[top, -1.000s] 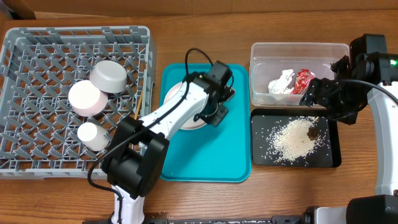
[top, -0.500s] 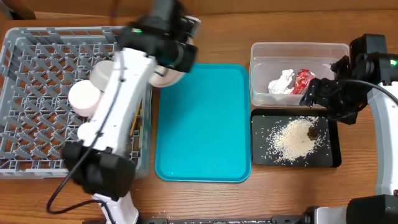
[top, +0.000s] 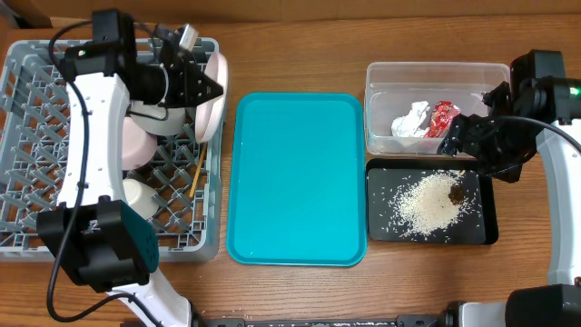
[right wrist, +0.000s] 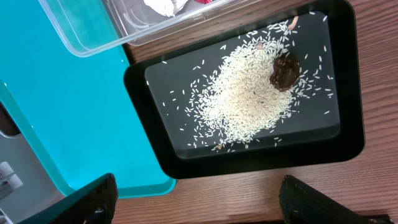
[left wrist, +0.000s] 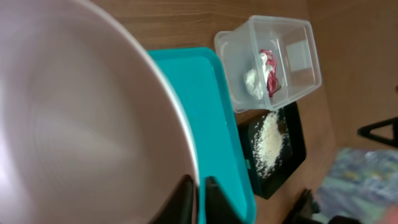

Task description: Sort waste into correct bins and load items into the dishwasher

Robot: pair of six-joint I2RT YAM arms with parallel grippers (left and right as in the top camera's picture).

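Note:
My left gripper (top: pixel 201 89) is shut on the rim of the round white plate (top: pixel 216 91) and holds it on edge over the right side of the grey dish rack (top: pixel 54 218). In the left wrist view the plate (left wrist: pixel 81 124) fills the left, with the jaws (left wrist: pixel 198 199) pinching its rim. The pink bowl (top: pixel 136 145), white cup (top: pixel 138 195) and chopsticks (top: pixel 198 171) are in the rack; the grey bowl is mostly hidden under my arm. My right gripper (top: pixel 472 136) is open and empty above the black tray (top: pixel 381 227), which holds rice (top: pixel 427 204) and a brown scrap (top: pixel 456 193).
The clear tub (top: pixel 436 73) holds the white tissue (top: pixel 410 120) and red wrapper (top: pixel 442 115). The teal tray (top: pixel 300 182) lies bare between rack and bins. In the right wrist view the black tray (right wrist: pixel 348 143), scrap (right wrist: pixel 285 71) and teal tray (right wrist: pixel 68 106) show.
My left arm lifted the white plate off the teal tray and carried it left, over the dish rack. The tray is now bare. The right arm has not moved.

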